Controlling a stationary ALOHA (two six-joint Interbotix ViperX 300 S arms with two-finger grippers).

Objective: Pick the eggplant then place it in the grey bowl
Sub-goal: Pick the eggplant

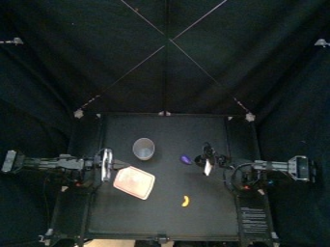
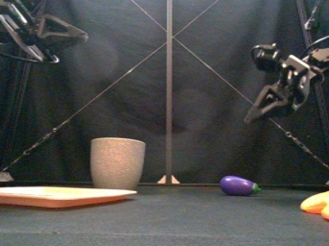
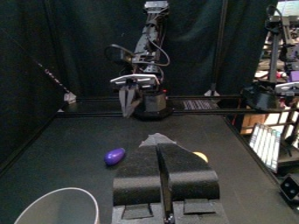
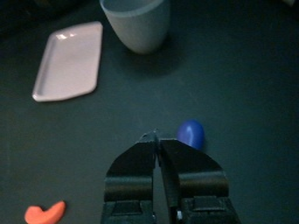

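Purple eggplant (image 4: pixel 191 134) below raised right pincer (image 4: pixel 156 138) (jaws together)

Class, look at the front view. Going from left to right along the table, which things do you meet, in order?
pink tray → grey speckled cup → purple eggplant → orange toy, cut off by the picture's right edge
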